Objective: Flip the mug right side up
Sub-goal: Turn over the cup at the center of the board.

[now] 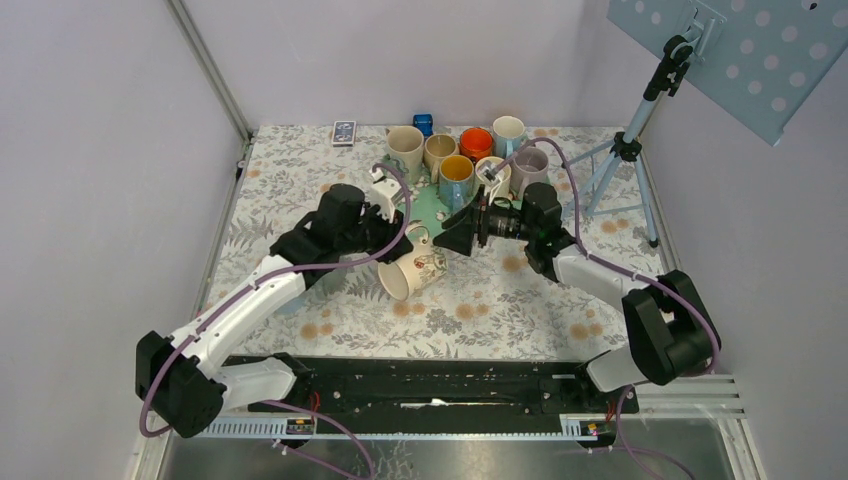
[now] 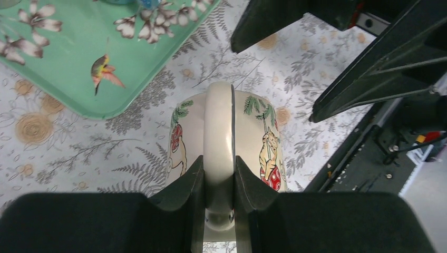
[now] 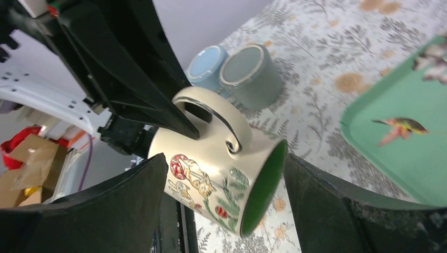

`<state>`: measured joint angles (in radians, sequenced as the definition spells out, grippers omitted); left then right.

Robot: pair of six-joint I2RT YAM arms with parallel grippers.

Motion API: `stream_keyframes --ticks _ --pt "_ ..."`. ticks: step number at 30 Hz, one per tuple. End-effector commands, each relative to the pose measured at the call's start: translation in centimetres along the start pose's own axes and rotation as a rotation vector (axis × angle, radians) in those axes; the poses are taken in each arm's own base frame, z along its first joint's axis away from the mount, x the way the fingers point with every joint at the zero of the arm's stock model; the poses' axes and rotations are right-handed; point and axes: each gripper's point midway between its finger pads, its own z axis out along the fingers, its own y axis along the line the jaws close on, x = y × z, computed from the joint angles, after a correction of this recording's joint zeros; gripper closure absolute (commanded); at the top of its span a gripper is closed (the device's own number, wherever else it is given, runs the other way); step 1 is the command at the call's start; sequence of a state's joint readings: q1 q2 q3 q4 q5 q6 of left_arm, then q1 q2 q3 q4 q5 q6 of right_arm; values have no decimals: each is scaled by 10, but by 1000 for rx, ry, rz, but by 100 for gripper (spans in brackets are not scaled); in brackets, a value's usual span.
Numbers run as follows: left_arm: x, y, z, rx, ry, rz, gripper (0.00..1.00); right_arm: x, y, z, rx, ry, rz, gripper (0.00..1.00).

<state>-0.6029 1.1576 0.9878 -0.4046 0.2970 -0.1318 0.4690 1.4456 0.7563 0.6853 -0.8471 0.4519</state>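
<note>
- Left jaws clamped on the mug [image 2: 266, 142] handle [image 2: 219, 118].
- Right jaws apart, mug ahead of them, long axis jaw to jaw, tilted off upright.

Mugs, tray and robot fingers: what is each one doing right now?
Cream mug: tipped on its side, held by handle.
Left fingers: shut on the mug's handle.
Right fingers: open, short of the mug.
Back mugs: standing upright.
Green tray: lying flat.
</note>
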Motion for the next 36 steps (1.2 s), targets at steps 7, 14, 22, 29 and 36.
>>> stream_keyframes --ticks 7,14,22,29,36 --pt "-84 -50 -31 251 -301 61 100 -33 43 10 -286 -8 -90 20" --pt "-97 -55 -37 312 -351 40 100 -30 52 10 -359 4 -58 26" --pt "-105 -50 -37 339 -382 10 100 -38 73 5 -486 -22 -9 46" --pt "-107 -39 -33 341 -408 -42 100 -39 75 4 -503 -28 5 59" --pt "-107 -25 -25 322 -413 -86 100 -34 70 6 -456 -14 -8 65"
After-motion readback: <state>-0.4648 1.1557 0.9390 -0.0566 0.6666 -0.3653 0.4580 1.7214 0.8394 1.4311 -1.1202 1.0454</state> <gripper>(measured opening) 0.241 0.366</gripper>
